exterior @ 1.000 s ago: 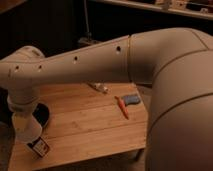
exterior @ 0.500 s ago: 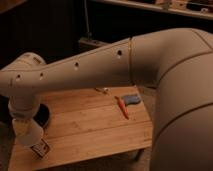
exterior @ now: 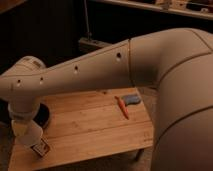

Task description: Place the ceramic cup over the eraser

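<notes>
Lowering a little at lower left, my gripper [exterior: 27, 134] stayed closed on the ceramic cup [exterior: 28, 135], just above the eraser [exterior: 40, 148] on the wooden table [exterior: 95, 125]; rightward lay an orange tool [exterior: 122, 107] and blue block [exterior: 132, 99].

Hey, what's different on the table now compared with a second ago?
The arm has swung slightly left and down, carrying the ceramic cup nearer the eraser at the table's front left corner. The pincer above the cup is hidden behind the wrist, with the cup hanging from it. The orange tool and blue block have not moved.
</notes>
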